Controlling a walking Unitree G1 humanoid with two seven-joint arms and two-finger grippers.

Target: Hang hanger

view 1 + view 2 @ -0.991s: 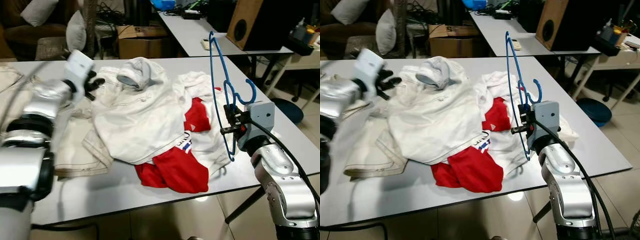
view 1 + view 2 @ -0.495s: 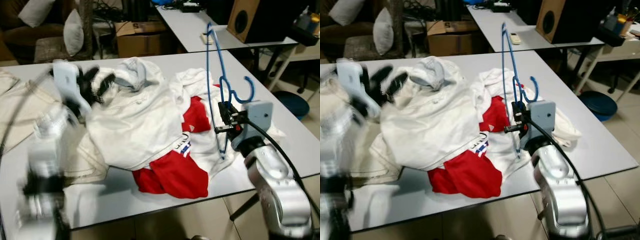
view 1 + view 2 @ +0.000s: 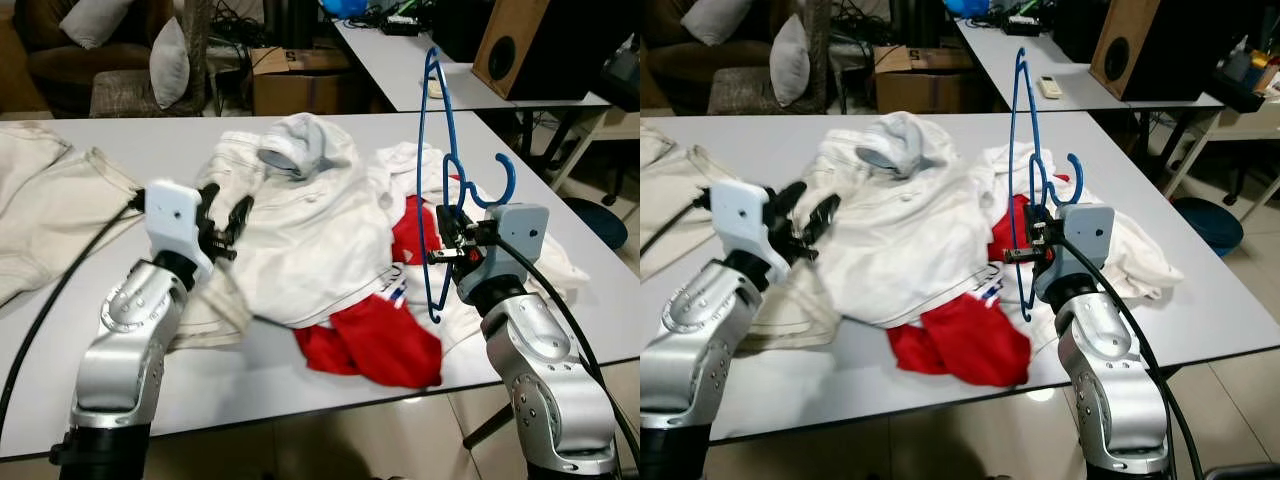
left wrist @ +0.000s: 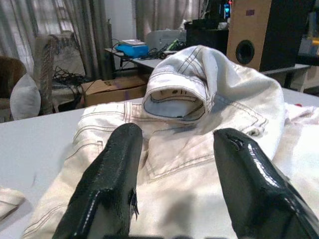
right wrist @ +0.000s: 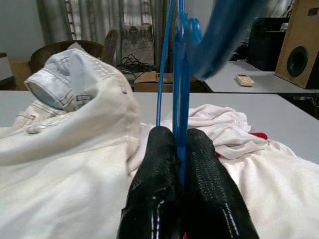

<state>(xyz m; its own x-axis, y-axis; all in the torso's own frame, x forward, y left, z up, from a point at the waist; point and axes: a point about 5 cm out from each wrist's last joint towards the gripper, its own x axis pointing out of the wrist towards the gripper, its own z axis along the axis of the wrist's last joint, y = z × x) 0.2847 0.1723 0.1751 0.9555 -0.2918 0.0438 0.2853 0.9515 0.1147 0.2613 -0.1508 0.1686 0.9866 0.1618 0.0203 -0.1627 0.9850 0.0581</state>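
Over clothes on desk's right part, right gripper point(image 3: 446, 243) fingers pinch hanger point(image 3: 441, 180) w/ thin grip; could twist. Left gripper point(image 3: 224, 222) fingers spread, empty, by jacket point(image 3: 300, 230).

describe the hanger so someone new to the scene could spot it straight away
On the white table lies a heap of white and red clothes. At its right side, the right claw is shut on a thin blue hanger, held upright above the heap. It is the only blue wire shape among soft fabrics.
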